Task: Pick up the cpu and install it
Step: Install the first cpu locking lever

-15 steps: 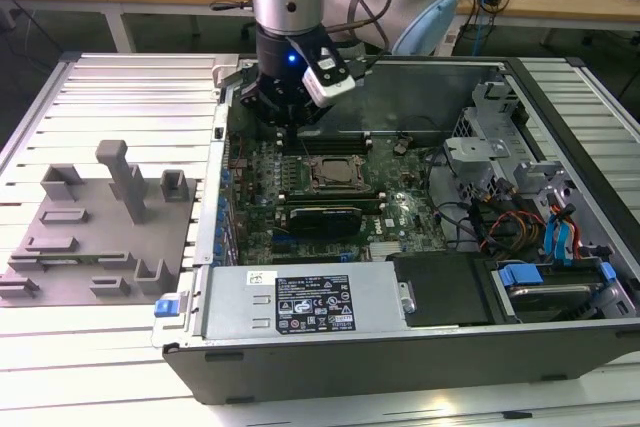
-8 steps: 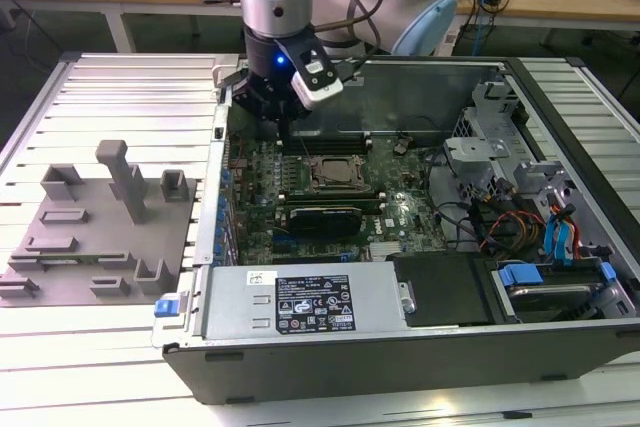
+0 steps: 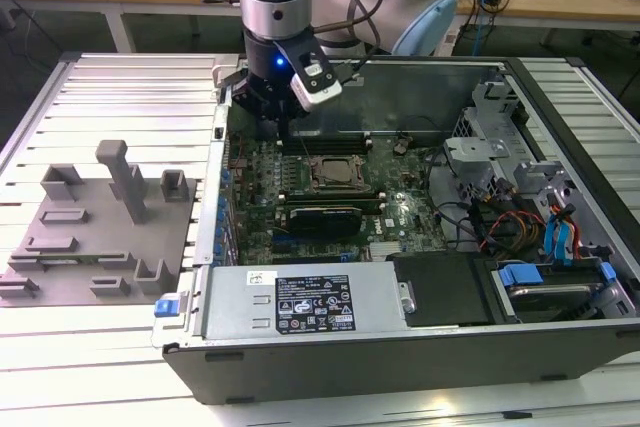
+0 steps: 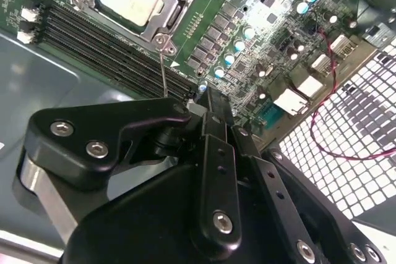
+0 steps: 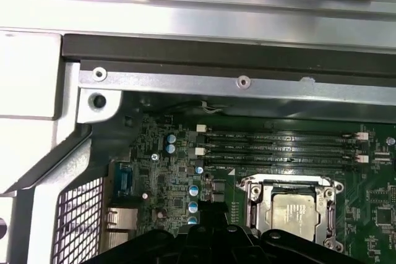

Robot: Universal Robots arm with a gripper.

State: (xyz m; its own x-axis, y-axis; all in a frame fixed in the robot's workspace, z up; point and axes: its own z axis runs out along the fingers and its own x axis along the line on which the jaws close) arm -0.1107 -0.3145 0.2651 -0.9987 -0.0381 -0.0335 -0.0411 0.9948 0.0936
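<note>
Open case (image 3: 420, 357) lies flat on the slatted table (image 3: 100, 367). The tray (image 3: 95, 227) sits on the table just beside it, on the exterior view's left. The motherboard (image 3: 300, 187) is in the case's left half in that view, with the power supply (image 3: 300, 302) in front of it and the drive bays (image 3: 540, 247) to the right. The cpu (image 3: 333, 171) sits in the socket (image 5: 250, 211) mid-board, and the memory slots (image 5: 278, 146) run between socket and case wall. The gripper (image 3: 283, 125) hangs over the board's far-left part, beside the socket and apart from the cpu.
</note>
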